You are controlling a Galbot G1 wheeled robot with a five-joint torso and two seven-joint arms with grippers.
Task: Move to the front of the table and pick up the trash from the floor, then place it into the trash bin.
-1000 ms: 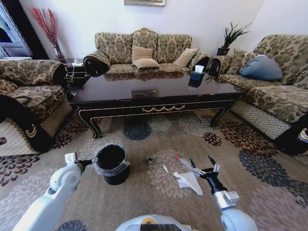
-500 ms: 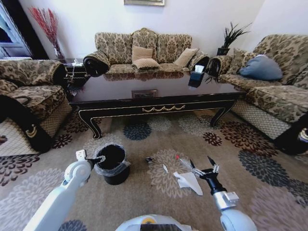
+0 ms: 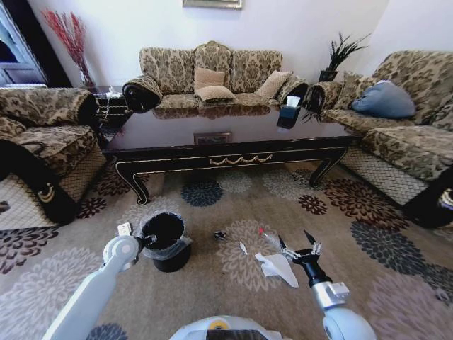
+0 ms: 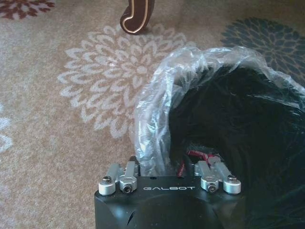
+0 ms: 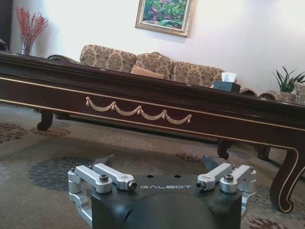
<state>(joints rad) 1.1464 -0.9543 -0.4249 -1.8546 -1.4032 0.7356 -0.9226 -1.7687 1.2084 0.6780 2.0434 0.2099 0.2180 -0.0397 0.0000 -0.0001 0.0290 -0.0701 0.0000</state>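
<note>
Left gripper (image 4: pixel 167 168) sits at the trash bin (image 3: pixel 164 241) rim, half open and empty, while right gripper (image 3: pixel 294 246) hovers spread above the white paper (image 3: pixel 278 268) on the carpet.

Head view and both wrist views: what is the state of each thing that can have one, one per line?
trash bin: upright on the carpet, lined with a clear bag
left gripper: at the bin's rim, half open and empty
right gripper: open, raised near the white paper
white paper: crumpled flat on the carpet
small scraps: on the carpet
table: standing
</note>
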